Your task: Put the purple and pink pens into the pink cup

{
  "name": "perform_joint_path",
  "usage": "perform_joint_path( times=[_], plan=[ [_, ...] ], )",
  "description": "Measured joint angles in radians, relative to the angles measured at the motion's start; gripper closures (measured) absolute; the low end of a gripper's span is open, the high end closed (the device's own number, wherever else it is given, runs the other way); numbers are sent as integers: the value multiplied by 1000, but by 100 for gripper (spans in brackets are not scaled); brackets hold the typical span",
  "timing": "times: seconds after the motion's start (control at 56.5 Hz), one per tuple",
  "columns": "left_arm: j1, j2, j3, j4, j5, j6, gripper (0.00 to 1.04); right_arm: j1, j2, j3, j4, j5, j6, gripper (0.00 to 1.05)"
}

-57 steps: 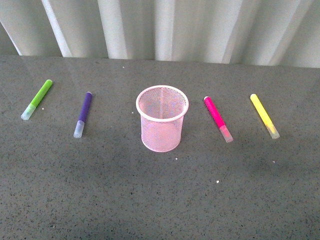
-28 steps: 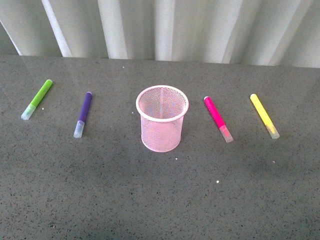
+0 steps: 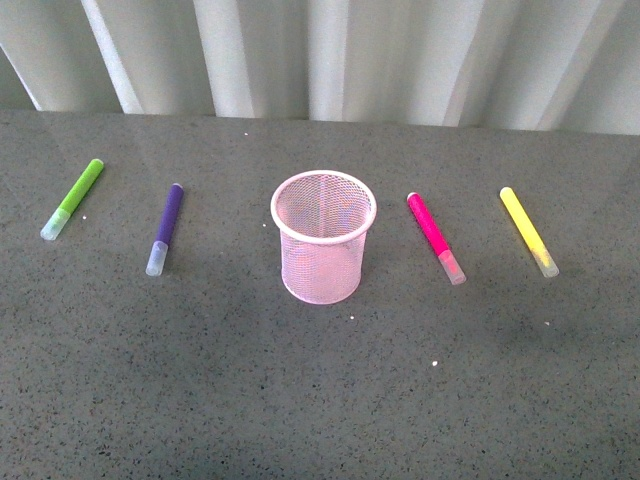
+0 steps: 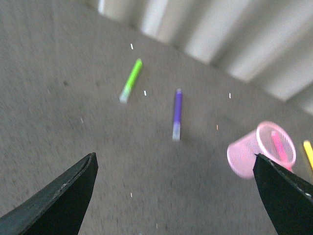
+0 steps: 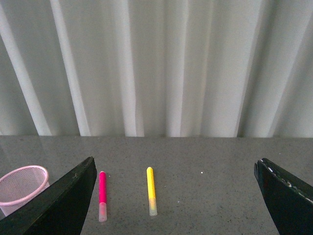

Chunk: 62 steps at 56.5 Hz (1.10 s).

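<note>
Over the counter point(image 4: 73, 98), the left tool point(image 4: 174, 155) hangs with its two dark, wedge-shaped fingers point(image 4: 63, 196) spread wide. Nothing lies between them and nothing touches them. The right tool point(image 5: 174, 159) is open just as far, and its black pointed fingers point(image 5: 58, 200) are likewise empty. The front view shows neither arm.

The cup point(image 3: 320, 265) stands upright at the middle of the counter. It is a pale pink wire-mesh cylinder that narrows slightly toward its base and is topped by a smooth solid rim. Both task pens lie flat on the counter outside it.

The purple pen point(image 3: 166, 228) rests to the cup's left, apart from it, between the cup and the green pen point(image 3: 72, 198). Its dark round barrel points away from the robot and its clear pale cap points toward it. The pink pen point(image 3: 435, 238) lies to the cup's right, near it but not touching. It has a bright magenta barrel, and its translucent cap is at the nearer end. Farther right, the yellow pen point(image 3: 528, 231) lies roughly parallel to the pink one. The green pen is farthest left, slanted, with its cap also toward the robot. All four pens are short, stubby and glossy.

The counter is dark grey with a fine stone-like speckle and a few scattered white specks. Behind its far edge hangs a white curtain point(image 3: 330, 60) in soft vertical folds.

The left wrist view is blurred. In it the pink pen shows through the cup's mesh.
</note>
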Motion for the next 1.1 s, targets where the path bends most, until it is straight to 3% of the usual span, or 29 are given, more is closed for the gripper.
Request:
perform_joint_path(
  times=[0.159, 0.495, 0.672, 1.096],
  plan=[
    [-112, 517, 250, 333, -30, 71, 7, 0, 0, 0, 0, 0, 0, 7],
    [-326, 1323, 848, 153, -78, 191, 7, 0, 0, 0, 0, 0, 0, 7],
    [-339, 1532, 947, 46, -90, 223, 7, 0, 0, 0, 0, 0, 0, 7],
    [-320, 1761, 1049, 72, -118, 211, 7, 0, 0, 0, 0, 0, 0, 7]
  ],
)
